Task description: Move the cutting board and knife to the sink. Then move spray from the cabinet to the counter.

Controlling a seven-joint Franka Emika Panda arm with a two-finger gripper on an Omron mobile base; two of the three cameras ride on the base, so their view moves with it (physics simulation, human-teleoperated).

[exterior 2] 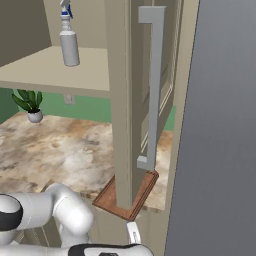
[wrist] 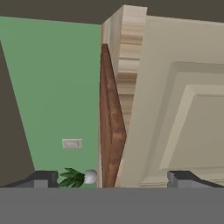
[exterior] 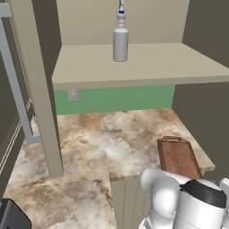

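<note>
Fingers (wrist: 42, 178) stood spread wide at the hand view's bottom corners, grasping nothing, the cutting board (wrist: 111, 127) running edge-on up mid-frame between them. At lower right of the left base view it lay flat on the bench (exterior: 94, 143), long axis pointing away, handle farthest. Upright on the cabinet (exterior: 147, 67) shelf stood the spray (exterior: 120, 40)

Spray (exterior: 120, 42) stands upright on the cabinet (exterior: 134, 62) shelf; below it, well apart, the board (exterior: 178, 156) lies on the counter (exterior: 103, 138)
</note>
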